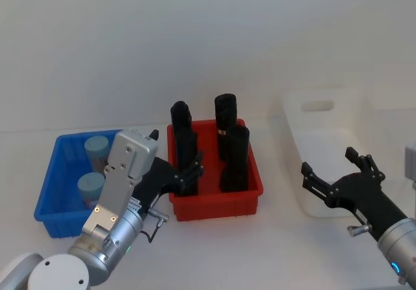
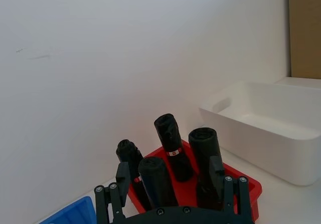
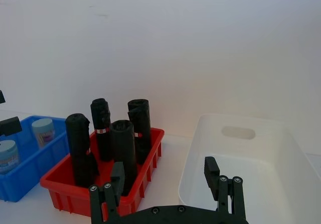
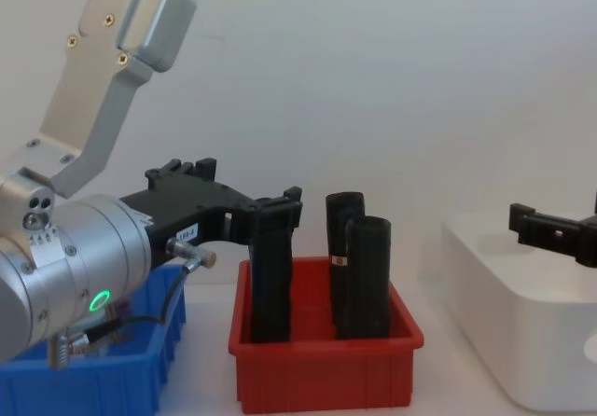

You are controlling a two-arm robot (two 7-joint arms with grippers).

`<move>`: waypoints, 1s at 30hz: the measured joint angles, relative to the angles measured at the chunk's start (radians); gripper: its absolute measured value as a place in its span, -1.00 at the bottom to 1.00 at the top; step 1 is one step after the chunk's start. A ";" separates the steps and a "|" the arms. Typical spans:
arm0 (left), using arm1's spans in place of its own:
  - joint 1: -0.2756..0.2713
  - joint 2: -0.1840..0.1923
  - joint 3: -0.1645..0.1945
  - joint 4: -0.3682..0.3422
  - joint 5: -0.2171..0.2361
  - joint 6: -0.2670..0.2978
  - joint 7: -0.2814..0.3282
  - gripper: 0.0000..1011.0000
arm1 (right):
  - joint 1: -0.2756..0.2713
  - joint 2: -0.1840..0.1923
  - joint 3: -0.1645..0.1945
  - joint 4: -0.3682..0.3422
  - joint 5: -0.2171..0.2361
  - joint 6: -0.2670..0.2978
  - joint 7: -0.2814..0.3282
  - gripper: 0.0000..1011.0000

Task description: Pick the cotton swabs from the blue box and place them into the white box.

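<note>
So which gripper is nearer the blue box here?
Left. The left gripper sits just past the right edge of the blue box, by the left wall of the red bin. The right gripper is far off, before the white box.

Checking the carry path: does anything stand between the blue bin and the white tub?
Yes: a shallow red plastic bin holding four tall black rolls sits between the bright blue plastic bin and glossy white plastic tub.
</note>
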 joint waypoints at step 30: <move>-0.013 -0.008 -0.008 0.017 -0.005 0.004 -0.005 0.99 | 0.000 0.000 0.000 0.000 0.000 0.000 0.000 0.98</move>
